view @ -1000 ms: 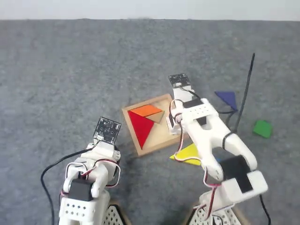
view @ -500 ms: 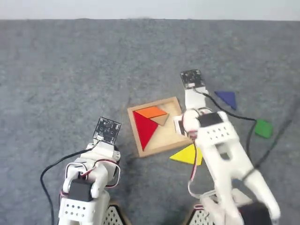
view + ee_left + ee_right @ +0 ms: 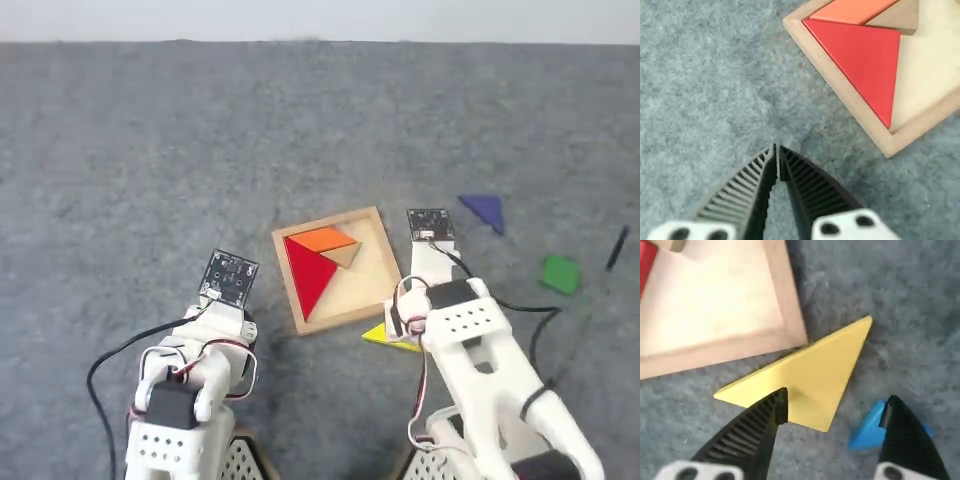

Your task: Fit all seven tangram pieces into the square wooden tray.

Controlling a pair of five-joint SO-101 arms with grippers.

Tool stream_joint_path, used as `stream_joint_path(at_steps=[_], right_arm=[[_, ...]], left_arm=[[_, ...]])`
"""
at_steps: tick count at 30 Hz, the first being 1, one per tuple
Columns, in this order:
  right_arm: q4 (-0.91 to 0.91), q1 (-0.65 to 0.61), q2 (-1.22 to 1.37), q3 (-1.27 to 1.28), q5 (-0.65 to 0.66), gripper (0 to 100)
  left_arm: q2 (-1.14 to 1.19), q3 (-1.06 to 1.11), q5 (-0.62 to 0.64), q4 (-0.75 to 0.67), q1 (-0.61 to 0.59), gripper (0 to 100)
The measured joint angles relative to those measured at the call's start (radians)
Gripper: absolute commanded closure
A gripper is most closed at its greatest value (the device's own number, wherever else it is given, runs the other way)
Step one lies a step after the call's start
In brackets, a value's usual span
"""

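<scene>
At the middle of the counter (image 3: 150,150) we've got the tray (image 3: 346,318), partly filled. A red triangle (image 3: 308,270) sits along its left side, an orange piece (image 3: 322,238) lies against the far rim, and a tan triangle (image 3: 345,256) is tucked in touching both. The rest of the tray floor is bare.

Over to the right end effector (image 3: 835,410), and its fingers are spread wide with nothing between them. It hangs low over the yellow triangle (image 3: 805,375), which lies flat on the counter just beside the tray's near rim. One fingertip is over the yellow edge. The other is over a light blue piece (image 3: 865,434), which rests near the yellow one.

The left end effector (image 3: 776,152) has its fingers pressed together, empty, above bare counter near the tray's left rim.

Well off to the right we see a dark blue triangle (image 3: 485,210) and a green square (image 3: 560,273), apart from each other on the counter.
</scene>
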Motion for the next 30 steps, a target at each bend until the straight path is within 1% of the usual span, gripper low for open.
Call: stream_joint_path(at_steps=[5, 13, 18, 25, 30], right_arm=[[-0.055, 0.0, 0.094, -0.009, -0.003, 69.3], [-0.06, -0.002, 0.29, -0.155, -0.003, 69.4], [-0.06, -0.003, 0.304, -0.164, -0.003, 75.2], [-0.068, -0.066, 0.305, -0.167, -0.005, 73.9], [-0.101, -0.077, 0.305, -0.169, -0.046, 74.2]], left_arm=[[0.0, 0.0, 0.0, 0.0, 0.0, 99], [0.0, 0.0, 0.0, 0.0, 0.0, 99], [0.0, 0.0, 0.0, 0.0, 0.0, 99], [0.0, 0.0, 0.0, 0.0, 0.0, 99], [0.0, 0.0, 0.0, 0.0, 0.0, 99]])
